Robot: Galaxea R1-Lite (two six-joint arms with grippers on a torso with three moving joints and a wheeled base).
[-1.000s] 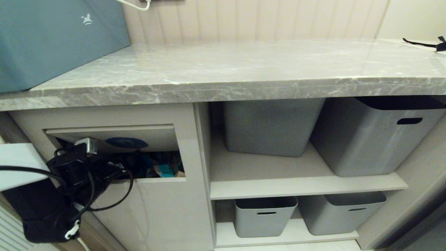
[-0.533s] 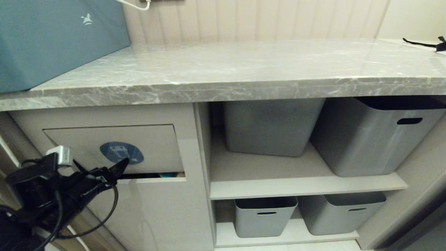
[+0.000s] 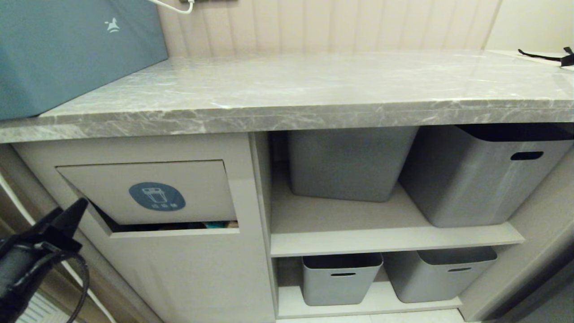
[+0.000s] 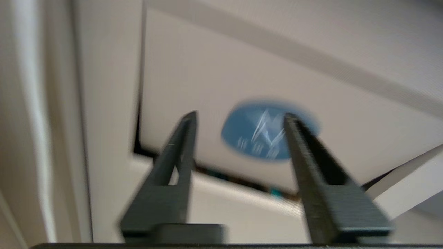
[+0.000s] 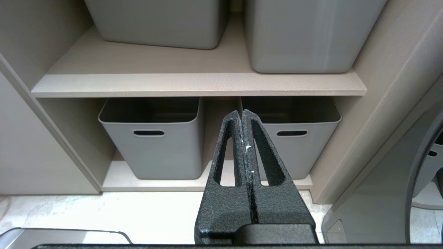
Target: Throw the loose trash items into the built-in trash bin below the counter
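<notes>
- My left end effector (image 4: 238, 119) has its two black tapered fingers spread apart with nothing between them; the left wrist view looks through the gap at the blue oval trash-can sticker (image 4: 268, 129).
- In the head view the same left end effector (image 3: 67, 215) shows only as a dark pointed tip with a looping black cable, low at the left edge, just beside the lower left corner of the flap and clear of it as far as I can tell.
- The built-in trash bin's beige rectangular flap (image 3: 148, 190) stands almost closed, leaving a dark slit along its lower edge.
- Through that slit both views give me bits of teal and brown, the loose trash items (image 3: 219, 223) inside the bin; I cannot make out their shape or how many there are. The left wrist view shows them as small teal specks (image 4: 276, 192).
- My right end effector (image 5: 244, 114) has its black textured fingers pressed together, holding nothing. Only the right wrist view shows it; it is outside the head view.
- It points at two small grey plastic storage bins with handle slots (image 5: 152, 138) on the lower shelf, above a pale floor.
- Only the head view shows the grey marble-patterned tabletop (image 3: 314, 94) above the cabinet, with a large teal box (image 3: 67, 49) on its left end.
- On the upper shelf (image 3: 394, 240) sit two larger grey bins (image 3: 484, 179).
</notes>
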